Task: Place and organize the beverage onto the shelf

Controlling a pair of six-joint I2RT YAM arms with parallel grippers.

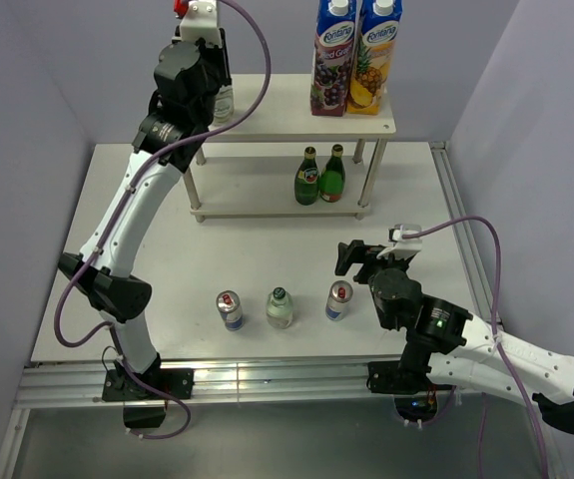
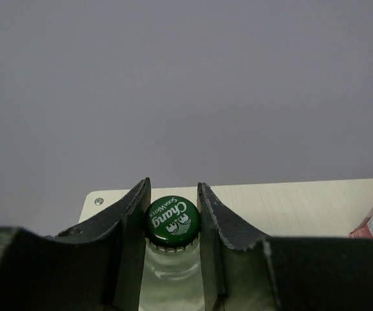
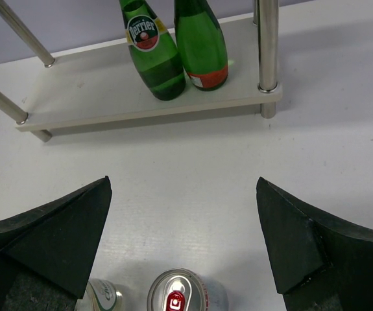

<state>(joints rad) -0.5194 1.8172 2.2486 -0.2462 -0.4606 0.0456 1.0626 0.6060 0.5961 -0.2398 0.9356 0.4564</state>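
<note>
My left gripper (image 2: pixel 173 186) is shut on the neck of a clear bottle with a green cap (image 2: pixel 172 221), at the left end of the shelf's top board (image 2: pixel 290 206). In the top view the left gripper (image 1: pixel 215 92) covers most of that bottle (image 1: pixel 226 104). Two dark green bottles (image 1: pixel 307 178) (image 1: pixel 333 175) stand on the lower board (image 3: pixel 141 103). My right gripper (image 3: pixel 183 240) is open and empty over the table. Just below it stands a can (image 3: pixel 186 293), with the second clear bottle (image 3: pixel 102 297) beside it. Another can (image 1: pixel 230 309) stands further left.
Two tall juice cartons (image 1: pixel 334 55) (image 1: pixel 374 55) stand on the right part of the shelf top (image 1: pixel 287 115). Slim shelf legs (image 3: pixel 267 52) stand beside the green bottles. Grey walls close in the table at the back and sides.
</note>
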